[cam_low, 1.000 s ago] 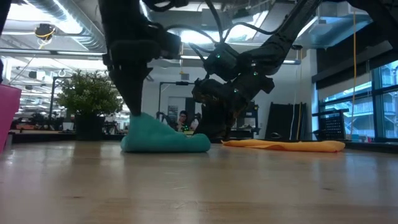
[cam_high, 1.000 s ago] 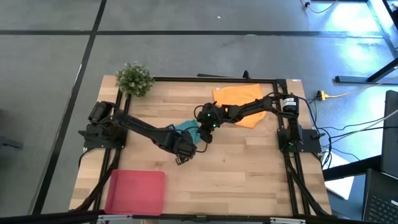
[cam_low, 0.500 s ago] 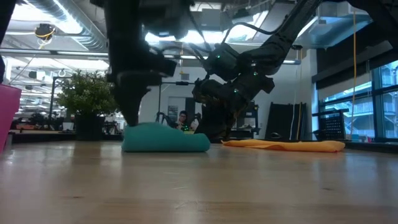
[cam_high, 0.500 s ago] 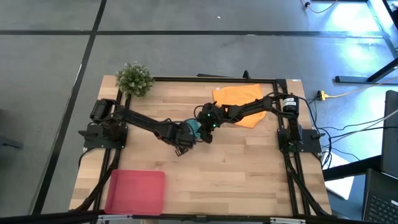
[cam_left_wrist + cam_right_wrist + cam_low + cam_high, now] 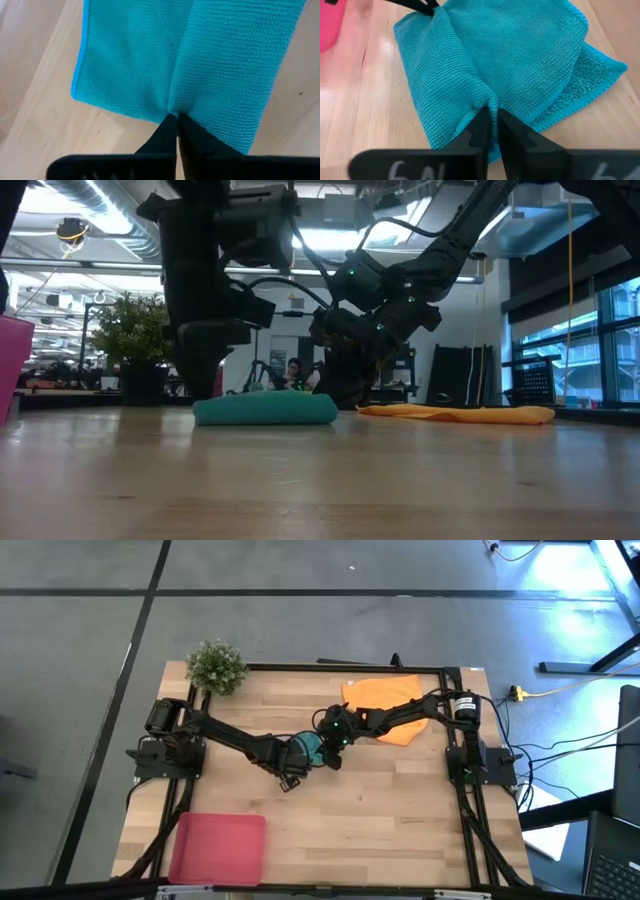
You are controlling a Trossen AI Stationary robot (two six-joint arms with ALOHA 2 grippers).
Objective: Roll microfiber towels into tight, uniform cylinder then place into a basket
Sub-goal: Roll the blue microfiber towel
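The teal towel [image 5: 314,748] lies bunched in several layers at the table's middle, low and flat in the low view [image 5: 265,409]. My left gripper [image 5: 176,118] comes steeply down onto its near-left edge and is shut on it. My right gripper [image 5: 492,119] reaches in from the right, slanting down, shut on a ridge of the same towel. The orange towel [image 5: 385,700] lies spread flat at the far right, under my right arm. The red-pink basket [image 5: 218,848] rests at the near left corner. My left gripper pinches the teal towel's edge [image 5: 172,111] between its two fingertips, coming from above and pointing steeply down. A crease runs away from the pinch across the cloth. The towel lies on the table there. My right gripper pinches a raised fold of the teal towel [image 5: 487,104] between its fingertips, slanting down from the table's right side. Several layers are gathered there. The rest of the towel lies slack on the table.
A small green potted plant [image 5: 215,666] stands at the far left corner. Bare wood lies open across the near half of the table, between the basket and the right edge.
My left gripper has gone down and toward the far edge, closer to my right gripper, staying shut on the towel. The towel's left end, which stood raised in a peak, has come down flat on the table.
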